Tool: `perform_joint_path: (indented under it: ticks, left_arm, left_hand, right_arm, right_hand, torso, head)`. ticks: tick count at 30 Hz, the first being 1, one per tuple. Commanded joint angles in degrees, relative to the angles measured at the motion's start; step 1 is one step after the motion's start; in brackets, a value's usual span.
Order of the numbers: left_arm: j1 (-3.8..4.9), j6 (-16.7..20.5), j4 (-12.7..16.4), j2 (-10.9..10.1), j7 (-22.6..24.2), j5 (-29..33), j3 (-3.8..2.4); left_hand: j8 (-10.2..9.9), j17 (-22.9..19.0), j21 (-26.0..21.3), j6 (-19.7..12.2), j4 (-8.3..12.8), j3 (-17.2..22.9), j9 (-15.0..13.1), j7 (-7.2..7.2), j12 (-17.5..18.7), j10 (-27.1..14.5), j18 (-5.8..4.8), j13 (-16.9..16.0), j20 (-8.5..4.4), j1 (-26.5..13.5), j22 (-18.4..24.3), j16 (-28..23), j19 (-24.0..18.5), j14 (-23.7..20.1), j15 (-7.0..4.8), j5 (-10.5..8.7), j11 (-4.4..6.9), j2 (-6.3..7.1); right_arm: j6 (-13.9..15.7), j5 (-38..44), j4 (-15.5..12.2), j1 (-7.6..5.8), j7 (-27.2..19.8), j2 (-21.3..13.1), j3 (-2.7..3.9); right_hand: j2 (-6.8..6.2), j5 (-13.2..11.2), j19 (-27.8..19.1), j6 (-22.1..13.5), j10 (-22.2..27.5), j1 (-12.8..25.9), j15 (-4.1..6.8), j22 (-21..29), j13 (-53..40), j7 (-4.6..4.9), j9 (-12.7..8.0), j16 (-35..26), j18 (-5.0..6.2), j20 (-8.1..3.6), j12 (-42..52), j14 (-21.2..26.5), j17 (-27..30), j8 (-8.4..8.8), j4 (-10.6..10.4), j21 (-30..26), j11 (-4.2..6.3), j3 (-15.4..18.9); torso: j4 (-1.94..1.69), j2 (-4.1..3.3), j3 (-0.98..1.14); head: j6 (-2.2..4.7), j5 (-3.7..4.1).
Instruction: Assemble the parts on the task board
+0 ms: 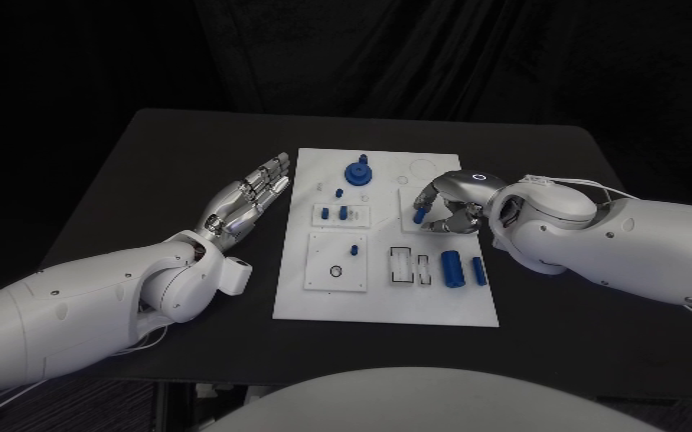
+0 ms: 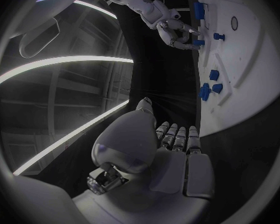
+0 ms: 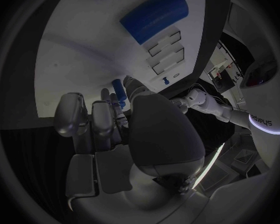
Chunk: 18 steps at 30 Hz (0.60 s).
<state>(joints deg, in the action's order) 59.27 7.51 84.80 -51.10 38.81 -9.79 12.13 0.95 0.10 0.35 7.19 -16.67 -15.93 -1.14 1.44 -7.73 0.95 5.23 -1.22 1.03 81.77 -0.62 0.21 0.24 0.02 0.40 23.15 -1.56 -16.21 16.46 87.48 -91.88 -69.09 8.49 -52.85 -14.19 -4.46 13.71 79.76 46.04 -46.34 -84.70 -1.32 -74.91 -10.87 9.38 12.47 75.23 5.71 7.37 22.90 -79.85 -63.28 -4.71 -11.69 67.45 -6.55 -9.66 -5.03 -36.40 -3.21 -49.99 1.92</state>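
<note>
On bench (image 1: 159, 152), task board (image 1: 325, 302) lies centred. Our right hand (image 1: 450, 204) closes in on small blue peg (image 1: 421, 217) over board, likely for insertion. Our left hand (image 1: 248, 200) waits beside, flat, fingers extended, holding nothing.

1. The task board (image 1: 387, 302) lies at the middle of the table (image 1: 144, 152).
2. The left hand (image 1: 248, 198) hovers above the table just left of the board.
3. The right hand (image 1: 450, 204) rests over the board's right half, with a small peg (image 1: 420, 218) at its fingers.
4. A gear part (image 1: 356, 172) stands near the board's far edge.
5. A cylinder (image 1: 451, 268) lies near the board's front right, a thinner pin (image 1: 479, 271) just to its right.
6. Two small pegs (image 1: 335, 213) stand left of the right hand.
</note>
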Motion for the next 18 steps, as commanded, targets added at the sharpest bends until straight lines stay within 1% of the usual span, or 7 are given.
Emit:
perform_joint_path:
  ticks: [1, 7, 9, 13, 15, 17, 18]
  left_arm:
    - [-0.16, -0.9, 0.1, 0.1, 7.6, 0.2, -0.05]
    - [-0.34, -1.6, 0.1, 0.2, 7.1, 0.2, -0.05]
    - [-0.40, -1.9, 0.1, 0.3, 6.8, 0.2, -0.05]
    - [-0.52, -2.4, 0.2, 0.5, 6.4, 0.2, -0.05]
    - [-0.60, -2.6, 0.2, 0.5, 6.3, 0.2, -0.05]
    - [-0.67, -2.8, 0.2, 0.6, 6.1, 0.2, -0.05]
    - [-0.70, -2.9, 0.2, 0.6, 6.0, 0.2, -0.05]
  left_hand:
    - [0.3, -0.1, -0.2, 0.6, 0.0, 0.5, -0.1, 0.20, -0.4, 0.1, -1.08, -0.1, -0.27, 0.6, 0.1, -0.2, -0.1, 0.0, 0.28, 0.59, -0.48, -0.01]
    - [0.4, -0.1, -0.2, 1.0, 0.0, 0.7, -0.1, 0.46, -0.4, 0.1, -1.21, -0.1, -0.04, 1.0, 0.0, -0.2, -0.1, 0.0, 0.62, 1.01, -0.76, -0.04]
    - [0.5, -0.1, -0.2, 1.6, 0.1, 1.1, -0.2, 0.87, -0.3, 0.0, -1.15, 0.0, 0.64, 1.6, 0.0, -0.2, -0.1, 0.0, 1.13, 1.33, -1.09, -0.14]
    - [0.5, -0.1, -0.2, 1.6, 0.1, 1.4, -0.2, 0.69, -0.2, -0.1, -1.03, 0.0, 1.05, 2.1, 0.0, -0.2, -0.1, 0.0, 1.46, 1.68, -1.43, -0.13]
    - [0.5, -0.1, -0.2, 1.8, 0.2, 1.5, -0.2, 0.71, -0.2, -0.1, -0.98, 0.0, 1.24, 2.3, 0.0, -0.2, -0.1, 0.0, 1.60, 1.92, -1.52, -0.10]
    - [0.5, -0.1, -0.2, 1.9, 0.3, 1.8, -0.2, 0.80, -0.2, -0.1, -0.91, 0.0, 1.50, 2.7, 0.0, -0.2, -0.1, 0.0, 1.78, 2.28, -1.66, -0.07]
    - [0.5, -0.1, -0.2, 1.9, 0.4, 1.9, -0.2, 0.88, -0.2, -0.1, -0.87, 0.0, 1.64, 3.0, 0.0, -0.2, -0.1, 0.0, 1.87, 2.49, -1.72, -0.05]
  right_arm:
    - [1.9, 0.4, 0.3, 0.15, -1.3, 0.4, 0.02]
    - [2.2, 0.4, 0.7, 0.16, -1.8, 1.1, 0.02]
    - [2.2, 0.4, 0.9, 0.17, -2.0, 1.3, 0.02]
    - [2.5, 0.4, 1.1, 0.18, -2.2, 1.5, 0.02]
    - [2.5, 0.4, 1.2, 0.19, -2.2, 1.6, 0.02]
    - [2.6, 0.4, 1.1, 0.19, -2.3, 1.5, 0.02]
    - [2.7, 0.4, 1.1, 0.19, -2.3, 1.4, 0.02]
  right_hand:
    - [0.29, 0.2, 0.3, 0.9, -1.6, -0.3, -0.62, -9.0, 0.2, 0.27, 0.0, 0.5, -1.16, 0.36, 0.1, -0.2, -0.3, -0.41, -0.4, 0.6, -0.08, 0.0]
    - [0.29, 0.8, 0.5, 2.0, -3.1, -0.6, -0.76, -9.1, 0.5, 0.35, 0.1, 0.7, -1.20, 0.57, 0.1, -0.4, -0.6, -0.89, -0.5, 1.0, -0.12, -0.4]
    - [0.28, 1.3, 0.5, 2.5, -4.0, -0.7, -0.77, -9.1, 0.7, 0.31, 0.2, 0.7, -1.18, 0.63, 0.1, -0.4, -0.5, -1.11, -0.7, 1.0, -0.09, -0.6]
    - [0.32, 2.0, 0.5, 4.1, -5.1, -1.2, -0.61, -9.1, 1.0, 0.08, 0.6, 0.8, -1.17, 0.57, -0.1, -0.4, -0.5, -1.83, -0.7, 1.1, 0.09, -1.4]
    - [0.37, 3.0, 0.6, 5.9, -6.5, -2.5, -0.38, -9.2, 1.5, -0.15, 1.2, 0.9, -1.20, 0.39, -0.5, -0.4, -0.6, -2.68, -0.3, 1.3, 0.35, -2.7]
    - [0.13, 4.0, 0.5, 6.4, -7.3, -2.9, -0.24, -9.2, 1.8, -0.21, 1.5, 0.8, -1.20, 0.27, -0.8, -0.4, -0.5, -2.84, -0.2, 1.3, 0.49, -3.3]
    - [-0.08, 4.7, 0.6, 6.6, -7.7, -3.0, -0.21, -9.2, 2.0, -0.24, 1.6, 0.9, -1.21, 0.19, -1.1, -0.4, -0.5, -2.89, -0.1, 1.4, 0.56, -3.7]
  torso:
    - [-0.13, 0.07, 0.02]
    - [0.03, 0.08, 0.00]
    - [0.04, 0.15, 0.03]
    - [0.09, 0.07, 0.01]
    - [0.08, 0.04, 0.00]
    - [0.05, 0.06, 0.01]
    - [-0.04, 0.04, -0.02]
  head:
    - [-0.01, 0.12]
    - [-0.01, 0.02]
    - [-0.01, 0.00]
    - [-0.01, -0.08]
    - [-0.01, -0.09]
    - [-0.01, -0.15]
    - [-0.01, -0.18]
